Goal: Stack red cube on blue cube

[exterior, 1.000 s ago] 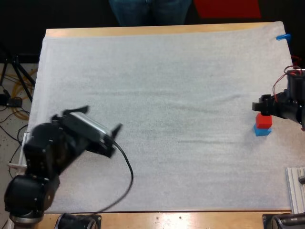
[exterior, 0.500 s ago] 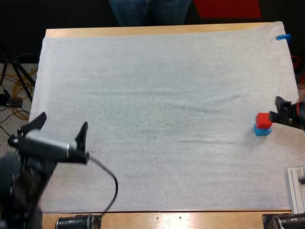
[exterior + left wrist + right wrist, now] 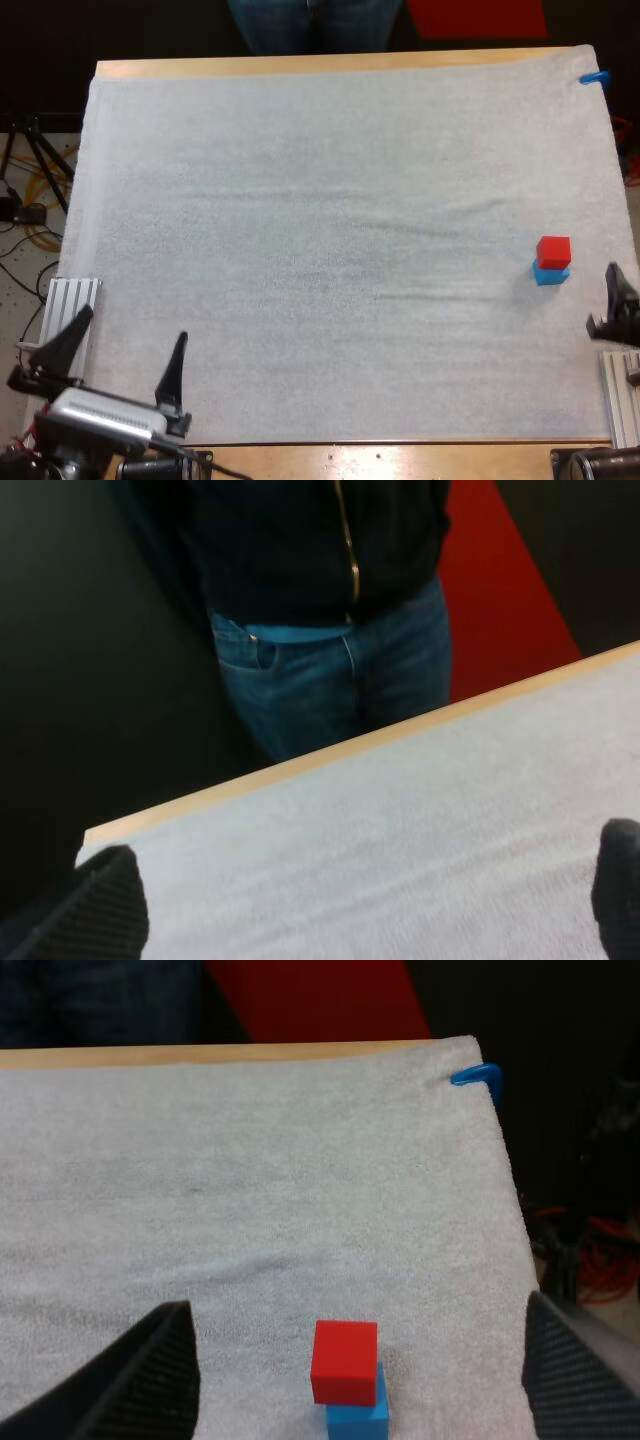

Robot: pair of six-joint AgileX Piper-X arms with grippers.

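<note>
The red cube (image 3: 553,249) rests on top of the blue cube (image 3: 551,273) near the mat's right edge, the blue one slightly offset beneath it. My right gripper (image 3: 622,305) is open, apart from the stack, nearer to me at the right edge. From the right wrist, the red cube (image 3: 344,1362) and blue cube (image 3: 357,1419) stand between and beyond the spread fingers of my right gripper (image 3: 355,1305), untouched. At the mat's near left corner my left gripper (image 3: 120,355) stands open on nothing, its fingers (image 3: 100,900) wide apart over bare mat.
A person (image 3: 315,25) stands at the table's far side; the legs (image 3: 330,680) appear beyond the far edge. Metal rails lie at the near left (image 3: 65,300) and near right (image 3: 620,395). Cables and a stand (image 3: 30,170) are off the left edge.
The right gripper let go of the red cube and drew back toward the near right; the cube stays on the blue one. The left arm retreated to the near left corner.
</note>
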